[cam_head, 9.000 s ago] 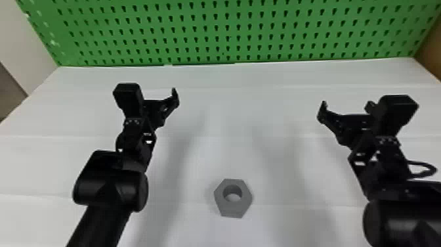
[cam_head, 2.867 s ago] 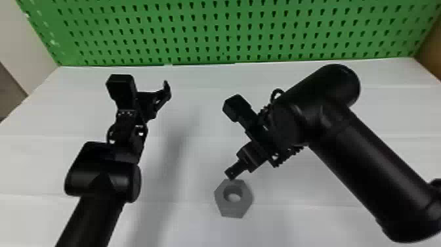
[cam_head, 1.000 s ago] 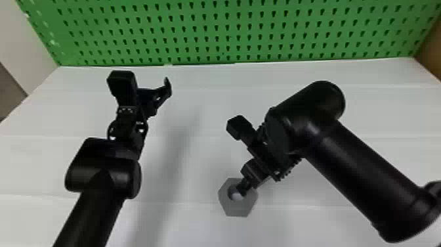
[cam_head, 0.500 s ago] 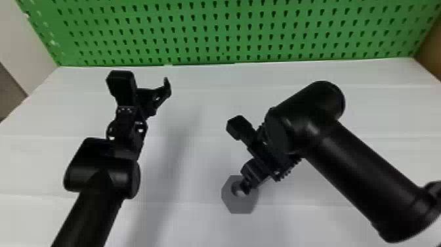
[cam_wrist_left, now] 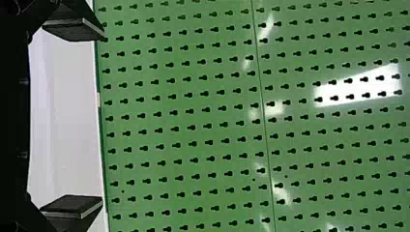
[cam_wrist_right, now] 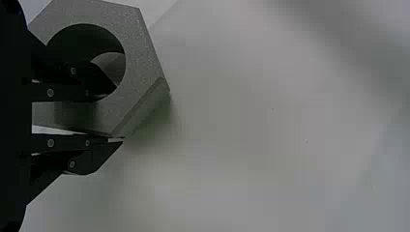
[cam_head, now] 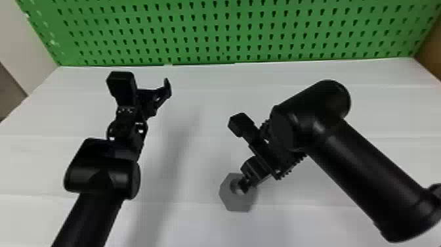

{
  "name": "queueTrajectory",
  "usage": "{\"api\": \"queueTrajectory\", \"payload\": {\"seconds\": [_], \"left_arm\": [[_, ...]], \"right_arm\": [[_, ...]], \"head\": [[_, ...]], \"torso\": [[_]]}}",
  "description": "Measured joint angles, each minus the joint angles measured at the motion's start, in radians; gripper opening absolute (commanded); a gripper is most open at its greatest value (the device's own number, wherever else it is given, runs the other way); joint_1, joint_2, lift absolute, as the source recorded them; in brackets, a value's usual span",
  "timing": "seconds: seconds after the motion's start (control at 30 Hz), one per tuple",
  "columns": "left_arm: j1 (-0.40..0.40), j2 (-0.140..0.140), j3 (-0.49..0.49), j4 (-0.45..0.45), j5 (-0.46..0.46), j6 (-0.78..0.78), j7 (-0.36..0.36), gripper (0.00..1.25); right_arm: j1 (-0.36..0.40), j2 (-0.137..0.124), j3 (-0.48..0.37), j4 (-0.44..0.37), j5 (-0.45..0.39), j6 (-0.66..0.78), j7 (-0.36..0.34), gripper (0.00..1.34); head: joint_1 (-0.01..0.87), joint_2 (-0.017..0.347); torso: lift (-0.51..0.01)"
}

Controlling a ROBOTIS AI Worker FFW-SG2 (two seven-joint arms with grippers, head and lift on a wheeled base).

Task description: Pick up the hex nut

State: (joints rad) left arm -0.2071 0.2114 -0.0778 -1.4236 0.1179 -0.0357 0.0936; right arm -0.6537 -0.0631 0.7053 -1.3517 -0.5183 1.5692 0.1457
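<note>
As wht tbl (cam_head: 203,213) meets grn pegbd (cam_head: 210,33) | R end effector (cam_head: 244,185) grips nut (cam_head: 234,203) | L (cam_head: 152,97) open

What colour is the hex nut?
The hex nut is plain grey with fine speckles; it shows best in the right wrist view.

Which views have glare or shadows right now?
Left wrist view: bright glare patches on the green pegboard, the largest washing out the surface around some holes. Head view: long, soft shadow on the white table, beside the left arm. Right wrist view: soft-edged shading across the table, darker beside the hex nut.
</note>
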Motion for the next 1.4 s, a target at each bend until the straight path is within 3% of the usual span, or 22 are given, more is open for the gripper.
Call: {"api": "queueTrajectory", "payload": {"seconds": [0.33,0.77,1.07,1.4], "left_arm": [[0.006,0.000,-0.002,0.000,0.003,0.000,0.000,1.16],[0.012,0.000,-0.002,0.000,0.011,-0.001,0.000,1.16],[0.021,0.000,-0.006,0.000,0.020,-0.005,0.000,1.16],[0.028,0.000,-0.015,-0.001,0.029,-0.007,0.000,1.16]], "right_arm": [[0.047,-0.006,-0.112,-0.110,0.054,0.000,0.000,0.32],[0.178,0.008,-0.335,-0.309,0.223,-0.040,0.000,0.31],[0.272,0.015,-0.487,-0.410,0.288,-0.174,0.000,0.29],[0.365,0.025,-0.583,-0.456,0.300,-0.393,0.000,0.29]], "head": [[0.785,0.149],[0.785,0.149],[0.785,0.149],[0.785,0.149]], "torso": [[-0.086],[-0.086],[-0.086],[-0.086]]}}
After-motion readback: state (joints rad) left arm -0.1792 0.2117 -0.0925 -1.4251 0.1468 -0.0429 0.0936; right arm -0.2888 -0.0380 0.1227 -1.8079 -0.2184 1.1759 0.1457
